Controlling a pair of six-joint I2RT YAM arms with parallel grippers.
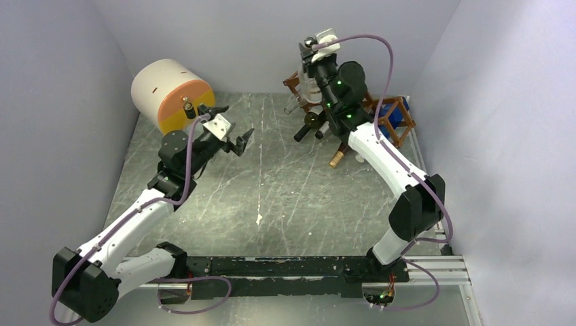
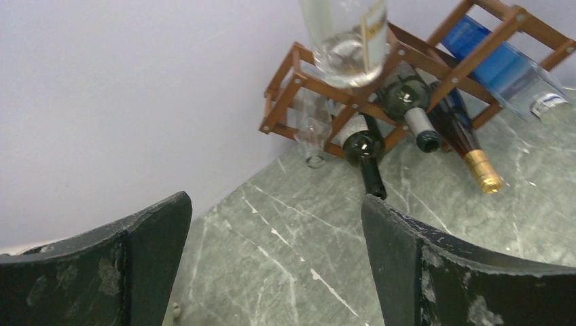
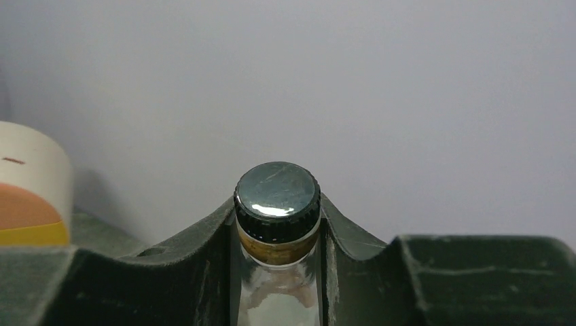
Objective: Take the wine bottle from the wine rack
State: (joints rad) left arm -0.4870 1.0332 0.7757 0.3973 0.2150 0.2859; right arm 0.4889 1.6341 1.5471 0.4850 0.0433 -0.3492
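The reddish-brown wooden wine rack [image 1: 395, 126] stands at the back right of the table; it also shows in the left wrist view [image 2: 475, 51]. My right gripper [image 1: 314, 53] is shut on the neck of a clear wine bottle [image 1: 313, 88] with a black cap [image 3: 277, 193]. The bottle hangs upright, its base [image 2: 343, 41] at the rack's upper left corner. I cannot tell if it touches the wood. My right gripper [image 3: 277, 227] has a finger on either side of the neck. My left gripper [image 1: 231, 125] is open and empty over the table's left middle, as its wrist view confirms [image 2: 275, 227].
Other bottles lie in the rack with necks pointing out: a dark one [image 2: 363, 153], a grey-capped one [image 2: 416, 119], a gold-foil one [image 2: 472, 146], a blue one [image 2: 506, 68]. A white-and-orange cylinder [image 1: 171, 95] stands at the back left. Walls close in on three sides.
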